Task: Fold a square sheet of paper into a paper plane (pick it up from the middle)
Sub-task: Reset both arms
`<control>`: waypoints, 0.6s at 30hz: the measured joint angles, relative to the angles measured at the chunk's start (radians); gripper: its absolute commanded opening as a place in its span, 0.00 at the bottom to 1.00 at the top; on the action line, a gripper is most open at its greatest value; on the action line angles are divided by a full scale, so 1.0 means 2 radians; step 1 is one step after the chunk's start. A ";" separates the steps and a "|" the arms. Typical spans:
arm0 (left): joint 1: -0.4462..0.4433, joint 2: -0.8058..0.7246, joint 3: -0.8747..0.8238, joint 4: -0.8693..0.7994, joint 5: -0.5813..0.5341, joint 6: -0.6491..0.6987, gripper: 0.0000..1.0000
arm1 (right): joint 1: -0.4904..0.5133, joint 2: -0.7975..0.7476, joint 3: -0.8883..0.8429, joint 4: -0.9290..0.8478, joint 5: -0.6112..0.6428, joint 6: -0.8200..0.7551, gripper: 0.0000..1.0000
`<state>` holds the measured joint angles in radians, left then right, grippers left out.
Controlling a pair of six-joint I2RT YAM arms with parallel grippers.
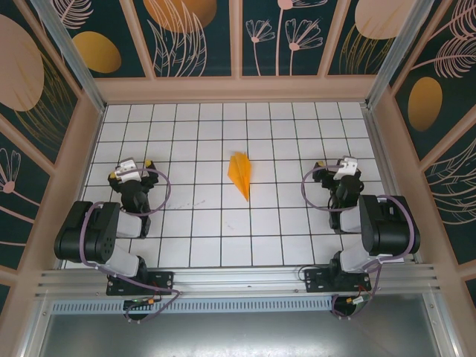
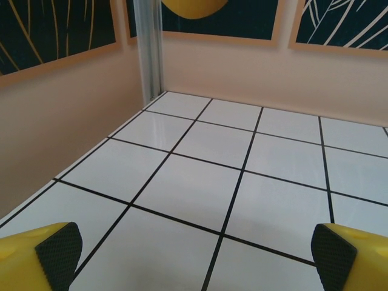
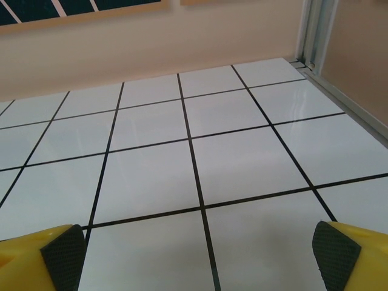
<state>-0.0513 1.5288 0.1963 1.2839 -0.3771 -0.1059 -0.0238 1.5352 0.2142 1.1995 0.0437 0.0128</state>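
Observation:
The square sheet of paper lies folded into a slim orange-yellow paper plane point(image 1: 240, 175) near the middle of the white grid table point(image 1: 223, 230), its point towards the near edge. Nothing touches it. My left gripper point(image 1: 131, 168) rests low over the table about three tiles to its left, open, with nothing between its yellow fingers point(image 2: 42, 257). My right gripper point(image 1: 337, 165) sits about three tiles to the plane's right, also open and empty, its black pads point(image 3: 336, 254) spread wide. Both wrist views look over bare tiles towards the back wall.
Peach walls point(image 1: 238, 89) with dark patterned panels close in the table on three sides. A metal post point(image 2: 148, 48) stands in the far left corner and another point(image 3: 315, 30) in the far right corner. The arm bases are bolted to the near rail point(image 1: 238, 279).

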 measured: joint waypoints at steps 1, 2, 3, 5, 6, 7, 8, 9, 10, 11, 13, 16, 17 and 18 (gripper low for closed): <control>0.000 0.000 0.000 0.000 0.002 0.000 0.99 | 0.000 0.000 0.000 0.001 0.000 0.000 0.99; 0.000 0.000 0.000 0.000 0.004 0.000 0.99 | 0.000 0.000 0.000 0.001 0.000 0.000 0.99; 0.000 0.000 0.000 0.000 0.004 0.000 0.99 | 0.000 0.000 0.000 0.001 0.000 0.000 0.99; 0.000 0.000 0.000 0.000 0.006 0.000 0.99 | 0.000 0.000 0.000 0.001 0.000 0.000 0.99; 0.000 0.000 0.000 0.000 0.006 0.000 0.99 | 0.000 0.000 0.000 0.001 0.000 0.000 0.99; 0.000 0.000 0.000 0.000 0.007 0.000 0.99 | 0.000 0.000 0.000 0.001 0.000 0.000 0.99; 0.000 0.000 0.000 0.000 0.007 0.000 0.99 | 0.000 0.000 0.000 0.001 0.000 0.000 0.99; 0.000 0.000 0.000 0.000 0.007 0.000 0.99 | 0.000 0.000 0.000 0.001 0.000 0.000 0.99; 0.000 0.000 0.000 0.000 0.007 0.000 0.99 | 0.000 0.000 0.000 0.001 0.000 0.000 0.99; 0.000 0.000 0.000 0.000 0.007 0.000 0.99 | 0.000 0.000 0.000 0.001 0.000 0.000 0.99; 0.000 0.000 0.000 0.000 0.007 0.000 0.99 | 0.000 0.000 0.000 0.001 0.000 0.000 0.99; 0.000 0.000 0.000 0.000 0.007 0.000 0.99 | 0.000 0.000 0.000 0.001 0.000 0.000 0.99; 0.000 0.000 0.000 0.000 0.007 0.000 0.99 | 0.000 0.000 0.000 0.001 0.000 0.000 0.99; 0.000 0.000 0.000 0.000 0.007 0.000 0.99 | 0.000 0.000 0.000 0.001 0.000 0.000 0.99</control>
<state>-0.0513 1.5288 0.1963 1.2839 -0.3626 -0.1059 -0.0238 1.5352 0.2142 1.2015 0.0437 0.0128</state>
